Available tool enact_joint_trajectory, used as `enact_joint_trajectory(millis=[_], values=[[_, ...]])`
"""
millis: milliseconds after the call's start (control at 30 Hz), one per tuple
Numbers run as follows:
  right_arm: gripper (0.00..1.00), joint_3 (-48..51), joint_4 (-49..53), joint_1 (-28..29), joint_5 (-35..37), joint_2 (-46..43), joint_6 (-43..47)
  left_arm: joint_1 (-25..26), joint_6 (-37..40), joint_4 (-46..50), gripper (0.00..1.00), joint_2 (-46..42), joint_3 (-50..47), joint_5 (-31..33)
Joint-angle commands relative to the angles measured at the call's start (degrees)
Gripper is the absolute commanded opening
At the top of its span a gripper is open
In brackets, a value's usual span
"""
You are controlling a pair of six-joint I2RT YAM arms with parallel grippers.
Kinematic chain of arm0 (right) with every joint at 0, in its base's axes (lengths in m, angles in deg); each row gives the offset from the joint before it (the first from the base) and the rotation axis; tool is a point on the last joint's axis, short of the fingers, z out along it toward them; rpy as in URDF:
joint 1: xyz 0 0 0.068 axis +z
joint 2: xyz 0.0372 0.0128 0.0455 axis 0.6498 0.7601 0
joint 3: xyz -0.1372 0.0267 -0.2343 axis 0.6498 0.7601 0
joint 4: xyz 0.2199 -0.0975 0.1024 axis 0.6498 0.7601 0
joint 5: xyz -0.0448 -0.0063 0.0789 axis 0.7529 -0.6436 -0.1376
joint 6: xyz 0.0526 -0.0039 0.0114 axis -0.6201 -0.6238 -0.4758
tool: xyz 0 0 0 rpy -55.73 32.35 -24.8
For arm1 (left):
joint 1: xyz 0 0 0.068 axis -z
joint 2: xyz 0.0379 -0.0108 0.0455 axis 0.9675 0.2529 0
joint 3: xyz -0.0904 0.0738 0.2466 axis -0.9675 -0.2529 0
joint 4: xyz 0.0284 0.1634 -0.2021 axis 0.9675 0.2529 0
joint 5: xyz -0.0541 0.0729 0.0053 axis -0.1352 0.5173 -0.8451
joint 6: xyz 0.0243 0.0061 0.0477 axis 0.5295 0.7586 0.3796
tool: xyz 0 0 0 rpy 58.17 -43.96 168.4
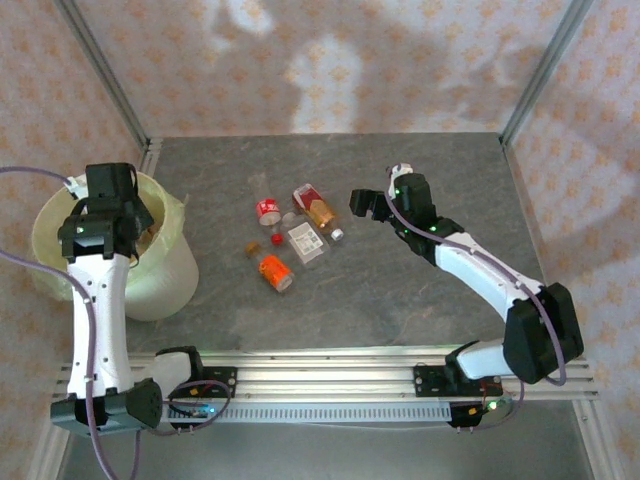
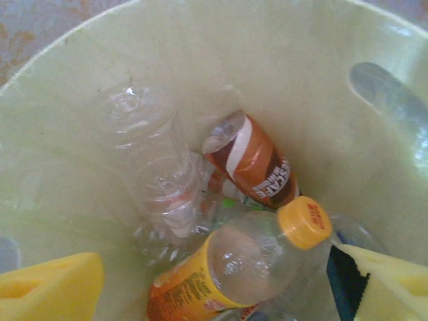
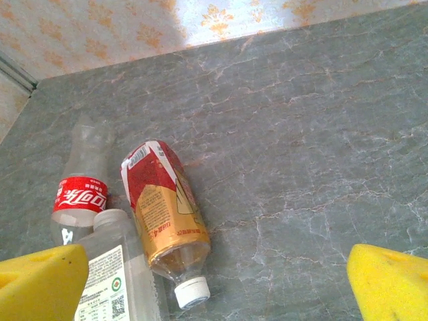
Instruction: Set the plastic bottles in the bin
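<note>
I am holding my right claw point(image 3: 214, 287) spread wide and empty near the red-and-gold bottle point(image 3: 164, 214) lying on the table point(image 3: 321, 134), well apart from the bin point(image 1: 165, 275), judging it light, slick and easily dented, so I am aiming across its labelled middle.

Overhead camera looks down from the near edge, whole table point(image 1: 420, 290) in frame. Left wrist camera peers close into the bin point(image 2: 200, 60), nine o'clock overhead. Right wrist camera skims low over the central bottles point(image 3: 164, 214), shared overhead too.
</note>
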Motion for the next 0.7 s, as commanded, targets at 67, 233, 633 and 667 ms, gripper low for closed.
enact_joint_trajectory(millis=[67,233,633,667], values=[[0.99,-2.1,0.4,-0.3,-3.2,2.8,-0.2,-0.4,0.9,-4.3,0.95,-5.4,1.1,-15.4],[0.99,-3.2,0.2,-0.3,-7.0,7.1,-0.5,-0.4,-3.6,-14.6,1.0,-9.1,-1.7,-37.0],[0.97,-9.1,0.7,4.1,-14.6,18.3,8.9,15.2,-12.1,-26.3,1.0,-4.9,-6.2,-40.6],[0.97,-10.1,0.8,4.5,-14.5,19.4,9.3,16.2,-12.2,-27.0,1.0,-4.5,-6.6,-40.1]])
